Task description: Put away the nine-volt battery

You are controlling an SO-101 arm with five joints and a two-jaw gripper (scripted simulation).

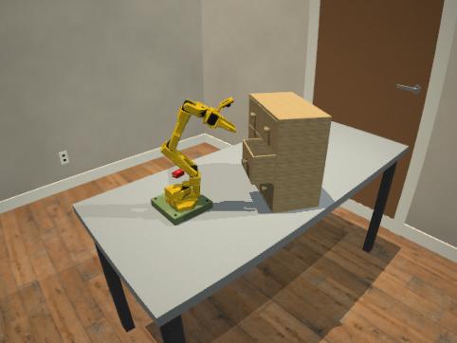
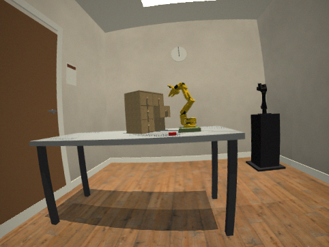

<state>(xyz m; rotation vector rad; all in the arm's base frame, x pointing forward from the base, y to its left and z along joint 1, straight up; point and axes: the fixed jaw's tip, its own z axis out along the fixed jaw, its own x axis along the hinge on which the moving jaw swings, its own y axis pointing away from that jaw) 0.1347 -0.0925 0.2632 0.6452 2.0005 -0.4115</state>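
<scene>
Fingers (image 1: 228, 114) slightly parted, empty, above pulled-out drawer (image 1: 258, 158)

walls: beige, clock (image 2: 179, 54) | floor (image 2: 164, 191): wood planks | door (image 1: 374, 90): brown | desk (image 1: 199, 256): grey, dark legs | ceiling light (image 2: 170, 2)

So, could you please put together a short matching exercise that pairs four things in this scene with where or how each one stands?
Things:
1. nine-volt battery
2. gripper
3. pulled-out drawer
4. green base plate

Descriptions:
A. sticks out of the front of the wooden drawer chest
B. lies red on the table behind the arm
C. raised in the air near the chest's top drawers, holding nothing
D. flat on the table under the arm's foot

Pairs: 1-B, 2-C, 3-A, 4-D
</scene>
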